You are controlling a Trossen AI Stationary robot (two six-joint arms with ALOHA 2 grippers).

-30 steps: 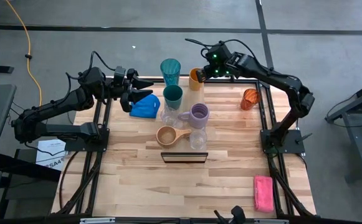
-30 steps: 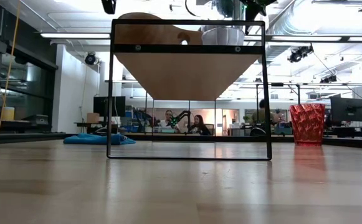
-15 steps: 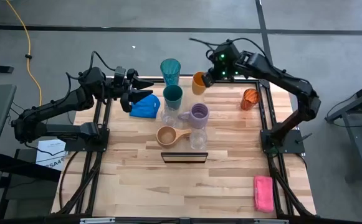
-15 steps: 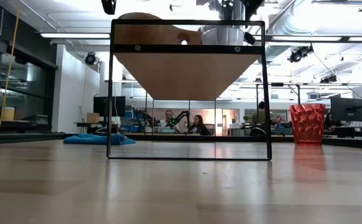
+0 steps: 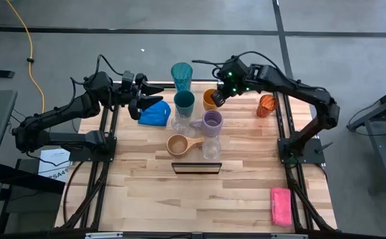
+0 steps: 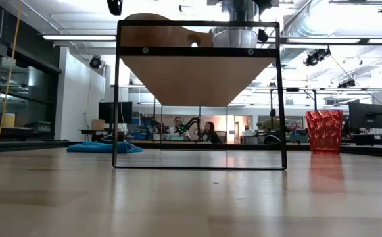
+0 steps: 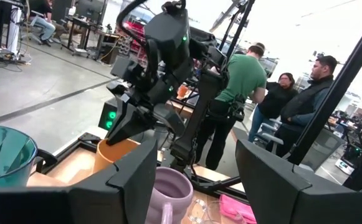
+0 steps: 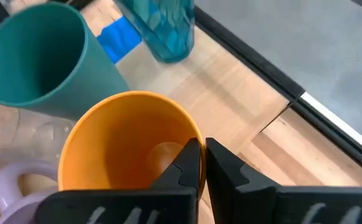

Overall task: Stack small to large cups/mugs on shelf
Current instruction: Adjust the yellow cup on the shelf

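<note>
My right gripper (image 5: 218, 99) is shut on the orange cup (image 5: 210, 99), which it holds in the air beside the dark green cup (image 5: 184, 101) and beyond the lavender mug (image 5: 212, 121). The teal tumbler (image 5: 181, 75) stands at the far edge. The tan mug (image 5: 178, 144) and two clear glasses (image 5: 210, 149) stand in the cluster on the shelf (image 6: 197, 51). The red cup (image 5: 266, 105) stands apart on the right. My left gripper (image 5: 154, 95) waits open above the blue cloth (image 5: 154, 114). My right gripper pinches the orange cup's rim (image 8: 196, 138), one finger (image 8: 185, 163) inside the cup and the other outside its wall. The fingers slant down from the table's far right side. The cup hangs mouth up, lifted clear of the table.
A pink sponge (image 5: 280, 206) lies at the near right corner. The shelf's black frame (image 6: 116, 92) stands in the table's middle near its front. Black rails (image 5: 280, 126) run along both table sides. People (image 7: 237, 99) stand in the room beyond the table.
My right gripper has carried the orange cup up from beside the teal tumbler and toward the table's near edge, rolling slightly. The cup now hangs next to the dark green cup and the lavender mug.
</note>
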